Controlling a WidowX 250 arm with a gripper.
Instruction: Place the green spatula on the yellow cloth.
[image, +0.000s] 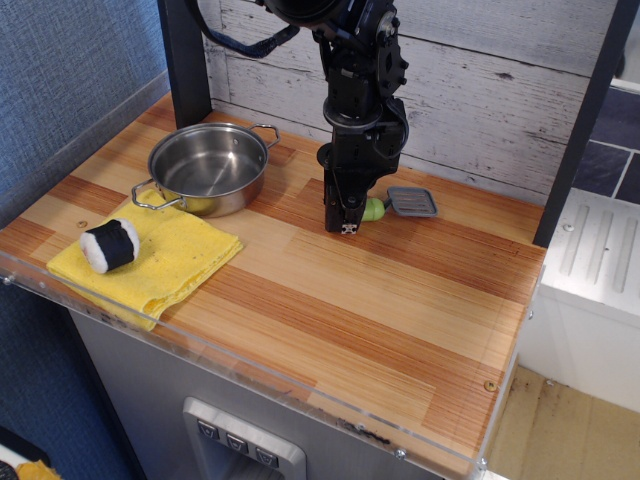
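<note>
The green spatula lies at the back middle of the wooden counter. Its lime-green handle (374, 209) shows just right of my gripper, and its grey slotted blade (412, 202) points right. My gripper (346, 226) points straight down with its tips at counter level. Its jaws look closed over the left end of the handle, which they hide. The yellow cloth (170, 262) lies rumpled at the front left, far from the gripper. A black and white sushi roll toy (110, 246) sits on its left part.
A steel pot (208, 168) with two handles stands behind the cloth at the back left. A dark post (185, 60) and a white plank wall (480, 90) bound the back. The counter's clear front edge (250, 375) runs along the near side.
</note>
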